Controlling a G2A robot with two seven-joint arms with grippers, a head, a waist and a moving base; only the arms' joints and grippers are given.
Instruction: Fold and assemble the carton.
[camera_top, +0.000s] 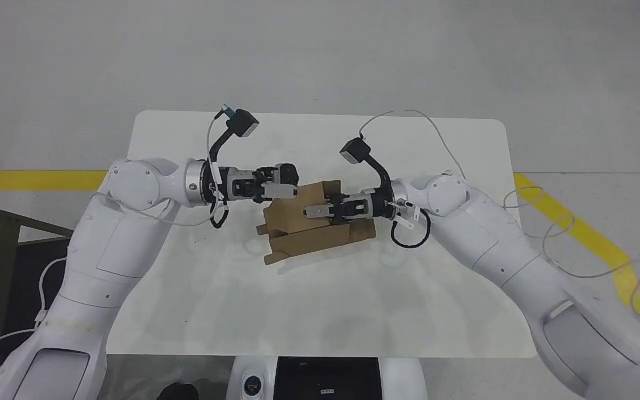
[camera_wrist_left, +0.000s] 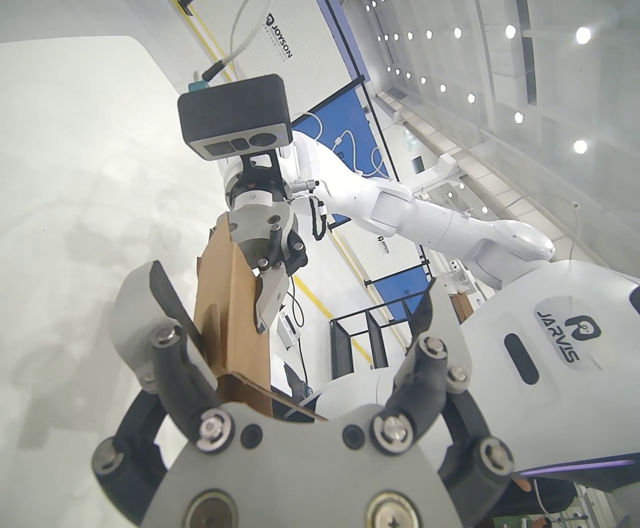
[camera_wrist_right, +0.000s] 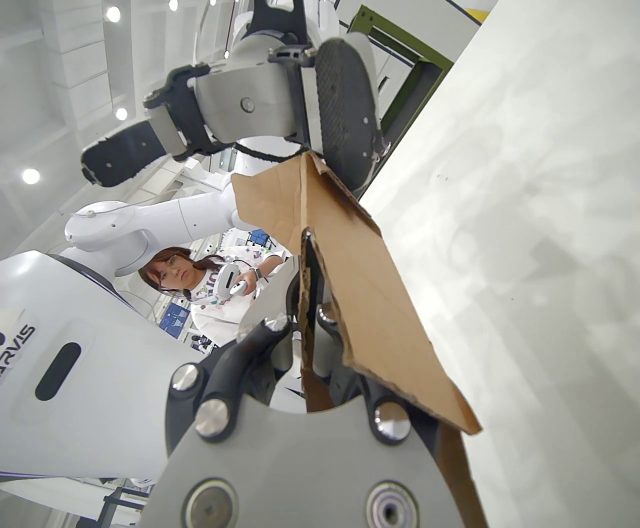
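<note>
**Top view.** One brown carton (camera_top: 318, 225), partly folded with its flaps splayed, is at the centre of the white bench (camera_top: 450, 300). Two grippers meet at it. The left gripper (camera_top: 285, 182) is at the carton's 10 o'clock corner. The right gripper (camera_top: 315, 211) comes in from 3 o'clock over the upper panel. One yellow floor line (camera_top: 50, 180) shows beyond the bench at 9 and 3 o'clock.

**Left wrist view.** The left gripper (camera_wrist_left: 292, 282) is spread wide. One pad (camera_wrist_left: 170, 305) touches the carton's raised edge and the other stands well apart from it. Opposite, the right gripper pinches the same panel.

**Right wrist view.** The right gripper (camera_wrist_right: 307, 300) is narrow, clamped on a cardboard flap. One pad of the wide-spread left gripper touches the carton's far corner.
</note>
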